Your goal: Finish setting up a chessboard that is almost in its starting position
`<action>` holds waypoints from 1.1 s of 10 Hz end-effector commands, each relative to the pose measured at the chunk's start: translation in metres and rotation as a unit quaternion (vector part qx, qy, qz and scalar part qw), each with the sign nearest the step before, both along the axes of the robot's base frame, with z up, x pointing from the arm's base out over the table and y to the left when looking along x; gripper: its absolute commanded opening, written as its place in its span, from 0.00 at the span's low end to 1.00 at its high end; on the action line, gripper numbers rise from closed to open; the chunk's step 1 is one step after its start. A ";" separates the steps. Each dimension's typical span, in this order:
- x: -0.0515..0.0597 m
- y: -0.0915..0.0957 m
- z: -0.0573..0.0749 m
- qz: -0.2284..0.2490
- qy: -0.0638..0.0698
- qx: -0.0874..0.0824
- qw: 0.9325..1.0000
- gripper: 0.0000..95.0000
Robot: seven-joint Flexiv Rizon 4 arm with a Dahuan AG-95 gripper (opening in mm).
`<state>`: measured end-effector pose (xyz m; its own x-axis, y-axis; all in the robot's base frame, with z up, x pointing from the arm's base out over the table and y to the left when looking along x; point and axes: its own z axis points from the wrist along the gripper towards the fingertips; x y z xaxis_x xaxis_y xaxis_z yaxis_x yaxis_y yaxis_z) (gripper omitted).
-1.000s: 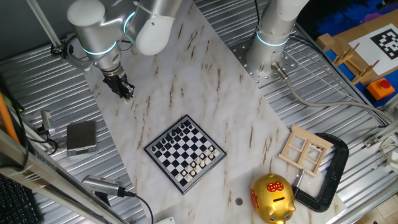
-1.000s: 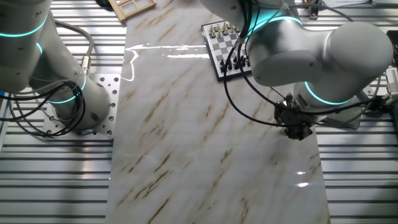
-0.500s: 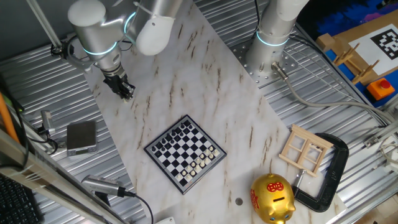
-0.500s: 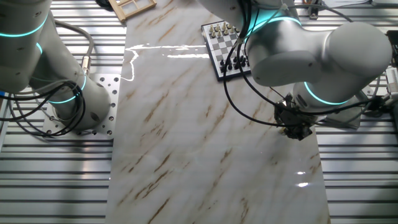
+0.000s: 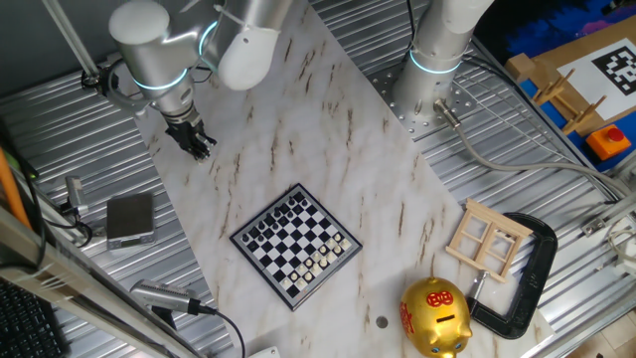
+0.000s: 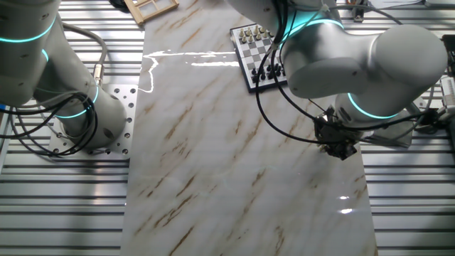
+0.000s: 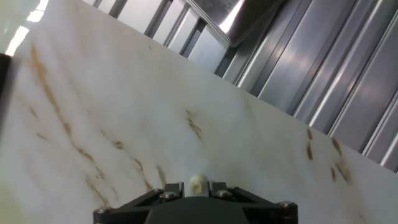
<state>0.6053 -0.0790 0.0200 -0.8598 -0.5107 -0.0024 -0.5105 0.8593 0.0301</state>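
The small square black-and-white checkered chessboard with a dark frame (image 5: 295,245) lies near the middle of the white marble-patterned tabletop (image 5: 328,139), with tiny dark pieces along one side and pale ones along the opposite side. The black two-finger gripper (image 5: 200,146) hangs low over the tabletop's edge, well apart from the board, beside the ribbed metal surface. In the hand view a tiny pale chess piece (image 7: 198,183) sits between the fingertips, and the jaws appear clamped on it. Elsewhere on the table stand a golden piggy bank (image 5: 434,317), a pale wooden window-like frame (image 5: 488,240) and a black C-clamp (image 5: 529,280).
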 end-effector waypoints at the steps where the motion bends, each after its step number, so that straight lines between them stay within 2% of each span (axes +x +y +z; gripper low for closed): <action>1: 0.000 0.000 0.001 0.000 -0.001 0.000 1.000 0.00; 3: -0.001 0.001 0.010 -0.002 0.001 -0.001 1.000 0.00; 6: -0.006 0.007 0.048 -0.001 0.003 -0.001 1.000 0.00; 8: -0.010 0.012 0.063 0.001 0.004 0.000 1.000 0.00; 11: -0.011 0.013 0.064 -0.003 0.003 -0.001 1.000 0.00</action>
<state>0.5955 -0.0660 0.0829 -0.8681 -0.4963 0.0067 -0.4959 0.8678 0.0309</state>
